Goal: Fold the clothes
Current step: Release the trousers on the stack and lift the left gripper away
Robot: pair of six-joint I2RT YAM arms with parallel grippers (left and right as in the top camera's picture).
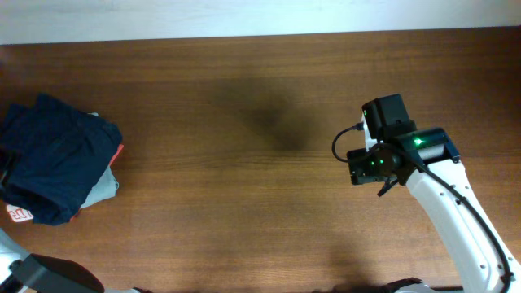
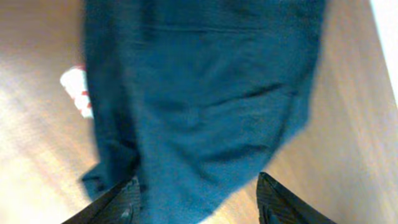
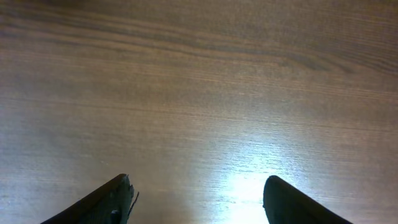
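Note:
The dark navy-blue clothes [image 1: 53, 159] lie bunched at the table's far left, on top of other garments. In the left wrist view the navy fabric [image 2: 205, 93] fills most of the frame. My left gripper [image 2: 199, 202] is open, its fingers on either side of the fabric's lower edge, holding nothing. The left gripper's fingers do not show in the overhead view. My right gripper [image 3: 196, 199] is open and empty over bare wood at the right of the table; its wrist shows in the overhead view [image 1: 378, 163].
A red shirt with white print [image 1: 18, 213] and a grey garment [image 1: 104, 185] peek out under the navy clothes. The red and white print also shows in the left wrist view [image 2: 78, 87]. The wooden table [image 1: 260, 98] stretches between the arms.

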